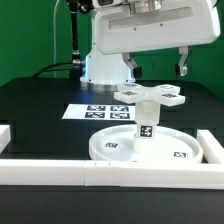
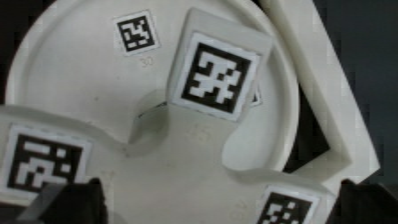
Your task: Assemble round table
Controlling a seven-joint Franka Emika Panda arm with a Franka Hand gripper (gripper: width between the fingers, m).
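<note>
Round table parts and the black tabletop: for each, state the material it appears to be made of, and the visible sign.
Round table: probably moulded plastic; uniform white, smooth, rounded rim, soft sheen in the wrist view. Its tags look like printed stickers. Black tabletop: matte, no glare; material cannot be told.

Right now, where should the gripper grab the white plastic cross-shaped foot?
Probably one narrow arm of the white plastic cross-shaped foot, from straight above: it lies level with arms spread sideways, narrow enough to span, and the open gripper hangs over it.
</note>
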